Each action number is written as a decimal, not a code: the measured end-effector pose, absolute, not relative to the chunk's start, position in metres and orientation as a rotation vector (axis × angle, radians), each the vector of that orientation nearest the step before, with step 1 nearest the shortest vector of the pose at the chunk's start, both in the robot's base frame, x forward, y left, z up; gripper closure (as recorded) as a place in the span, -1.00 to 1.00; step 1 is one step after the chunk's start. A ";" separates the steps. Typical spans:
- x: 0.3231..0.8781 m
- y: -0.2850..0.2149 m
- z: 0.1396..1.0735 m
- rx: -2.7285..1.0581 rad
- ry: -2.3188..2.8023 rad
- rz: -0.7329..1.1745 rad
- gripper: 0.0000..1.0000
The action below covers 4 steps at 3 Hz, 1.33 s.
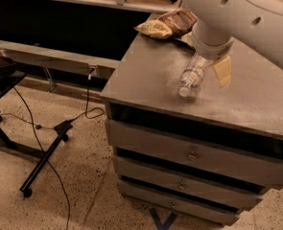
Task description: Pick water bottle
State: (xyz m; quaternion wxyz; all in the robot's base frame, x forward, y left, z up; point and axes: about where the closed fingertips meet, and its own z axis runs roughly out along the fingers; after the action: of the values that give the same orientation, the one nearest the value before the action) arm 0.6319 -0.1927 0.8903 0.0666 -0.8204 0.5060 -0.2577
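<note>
The water bottle (192, 75) is a small clear plastic bottle with a white cap and a pale label band. It lies on its side on the grey cabinet top (150, 75), cap toward the front edge. My gripper (211, 70) hangs from the white arm directly over the bottle's far end, close above the cabinet top. The arm hides the bottle's base.
Two snack bags (167, 25) lie at the back of the cabinet top, just behind the bottle. The cabinet has several drawers (189, 155) below. To the left are a dark bench (50, 56), floor cables (40, 128) and a black stand leg (45, 159).
</note>
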 end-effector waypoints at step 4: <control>0.650 -0.174 0.843 -2.697 1.039 -0.671 -0.12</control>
State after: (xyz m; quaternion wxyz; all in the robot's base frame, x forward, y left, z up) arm 0.6504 -0.1735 0.8428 0.0874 -0.9055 0.3489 -0.2252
